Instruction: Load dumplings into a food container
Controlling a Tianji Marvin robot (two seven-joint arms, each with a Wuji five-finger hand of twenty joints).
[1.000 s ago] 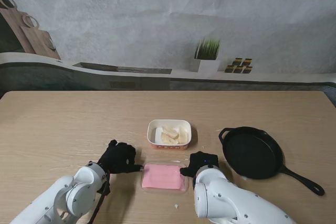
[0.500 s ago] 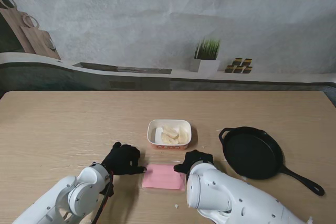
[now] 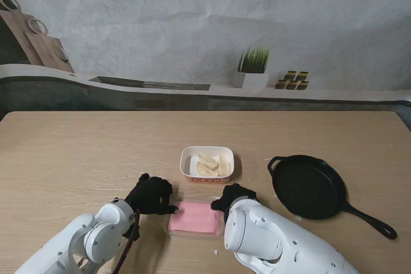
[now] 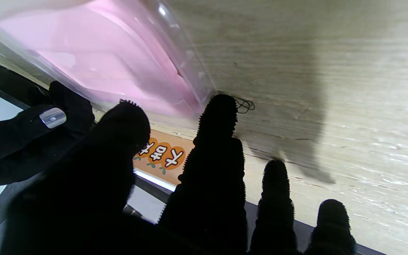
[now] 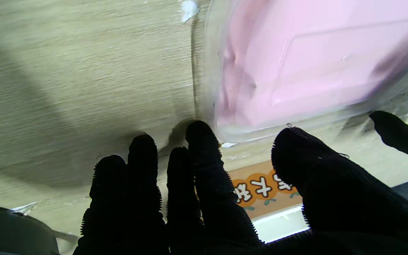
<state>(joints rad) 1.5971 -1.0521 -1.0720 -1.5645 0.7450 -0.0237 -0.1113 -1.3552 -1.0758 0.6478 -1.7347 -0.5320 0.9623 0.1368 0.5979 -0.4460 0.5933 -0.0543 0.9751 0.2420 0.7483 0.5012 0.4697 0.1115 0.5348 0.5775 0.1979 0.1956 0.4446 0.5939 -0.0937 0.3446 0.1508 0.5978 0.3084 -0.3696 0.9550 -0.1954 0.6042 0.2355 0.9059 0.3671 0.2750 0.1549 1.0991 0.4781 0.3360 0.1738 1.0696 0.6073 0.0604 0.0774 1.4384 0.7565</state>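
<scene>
The left hand [image 3: 152, 195] sits at the pink container's [image 3: 194, 217] nine o'clock edge, the right hand [image 3: 232, 196] at its two o'clock corner. Both have their fingers spread and touching the clear rim, neither closed around it. From the stand only the gloved backs of the hands show. The left wrist view shows a fingertip [image 4: 221, 106] pressed against the container's [image 4: 119, 60] clear wall; the right wrist view shows a fingertip [image 5: 198, 132] touching the corner of the container [image 5: 313, 63] and the thumb set apart under its rim.

At twelve o'clock of the container, well apart, stands a white bowl [image 3: 188, 157] of pale dumplings [image 3: 210, 164], with an orange label on its side. A black frying pan [image 3: 309, 187] lies at three o'clock, handle pointing toward five. The right forearm covers the desk [image 3: 70, 152] near the container's lower right corner.

The container lies flat near the desk's front edge: pink, rectangular, under a clear shell. Whether it is open I cannot tell.
</scene>
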